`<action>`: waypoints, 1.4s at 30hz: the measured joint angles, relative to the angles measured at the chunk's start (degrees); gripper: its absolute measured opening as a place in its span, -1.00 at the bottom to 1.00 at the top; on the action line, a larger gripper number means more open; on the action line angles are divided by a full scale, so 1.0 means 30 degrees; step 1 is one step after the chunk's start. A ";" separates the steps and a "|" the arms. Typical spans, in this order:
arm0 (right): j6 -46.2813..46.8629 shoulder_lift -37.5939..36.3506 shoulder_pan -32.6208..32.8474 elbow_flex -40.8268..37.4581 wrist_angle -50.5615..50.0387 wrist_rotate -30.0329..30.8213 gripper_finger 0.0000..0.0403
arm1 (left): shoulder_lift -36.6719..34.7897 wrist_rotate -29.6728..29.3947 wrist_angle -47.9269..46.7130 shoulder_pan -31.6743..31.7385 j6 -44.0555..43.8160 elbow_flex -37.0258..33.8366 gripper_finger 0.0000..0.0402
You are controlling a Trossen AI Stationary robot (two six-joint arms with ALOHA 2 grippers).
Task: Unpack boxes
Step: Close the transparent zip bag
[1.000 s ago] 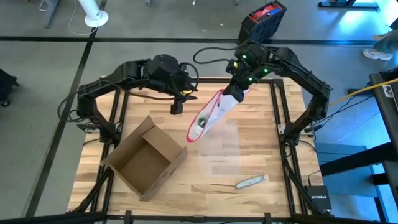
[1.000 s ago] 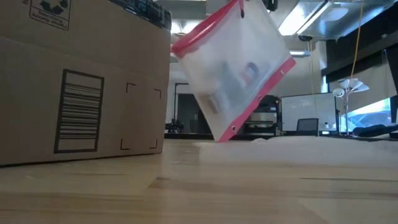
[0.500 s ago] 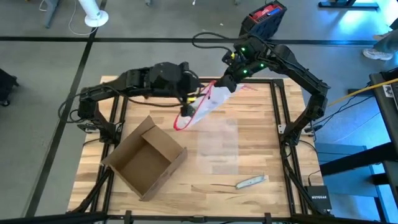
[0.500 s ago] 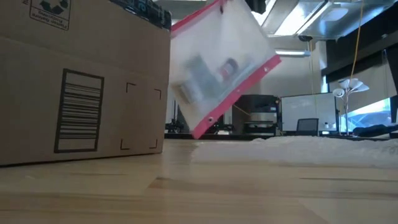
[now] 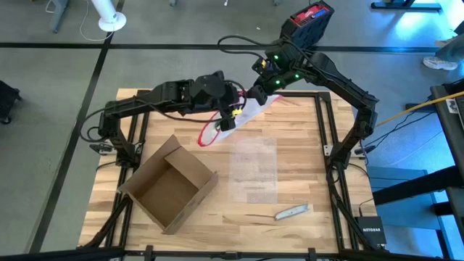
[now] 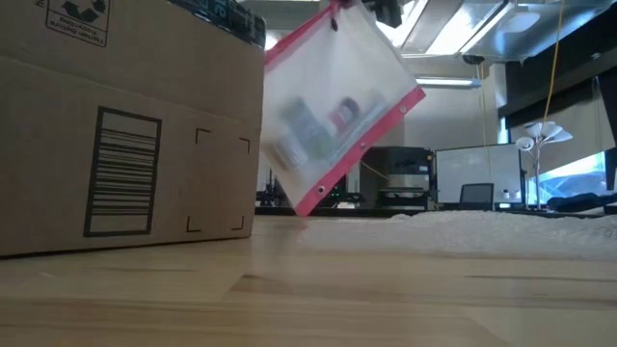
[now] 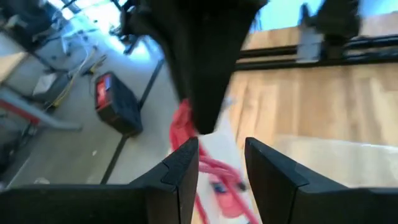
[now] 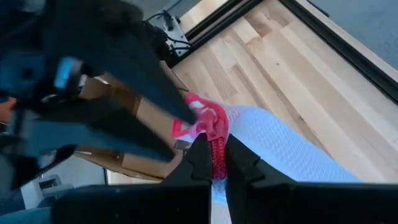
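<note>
Brown corrugated cardboard box (image 5: 168, 190) sits open on the wooden tabletop (image 5: 290, 181), already emptied. Right gripper (image 5: 255, 96), jaws pinching the clear plastic pouch w/ pink-red edge (image 6: 337, 111) aloft; left gripper (image 5: 225, 122), jaws spread, straddling its edge. Next, I'd guess: left clamps for handover.

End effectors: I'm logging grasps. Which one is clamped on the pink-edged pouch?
The right end effector, shut on the pink edge of the pouch; the left end effector stands open beside it, gripping nothing.

Overhead camera looked down at an angle; low camera sat at tabletop; both shared the brown cardboard box (image 5: 168, 187) (image 6: 125, 125).
</note>
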 joint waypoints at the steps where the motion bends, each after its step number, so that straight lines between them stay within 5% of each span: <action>1: 0.0000 0.0000 0.0000 0.0000 -0.0014 0.0045 -0.95 | 0.0071 -0.0328 -0.0010 0.0092 -0.0039 -0.0007 -0.39; 8: -0.0217 0.0000 0.0408 0.0000 -0.0079 0.0120 -0.94 | 0.0105 -0.2297 -0.0028 0.0659 0.0746 -0.0028 -0.39; 17: -0.0736 0.0000 0.0495 0.0000 0.0016 -0.0042 -0.94 | 0.0105 0.1639 -0.0998 0.1651 0.0379 -0.0035 -0.39; 28: -0.1383 -0.0013 0.0481 0.0000 -0.0209 0.0140 -0.94 | 0.0105 0.2062 -0.2783 0.1996 0.0851 -0.0035 -0.94; 42: -0.2280 -0.0015 0.0248 0.0007 -0.1995 0.1561 -0.94 | -0.0033 0.2009 -0.3461 0.1950 0.1084 -0.0028 -0.97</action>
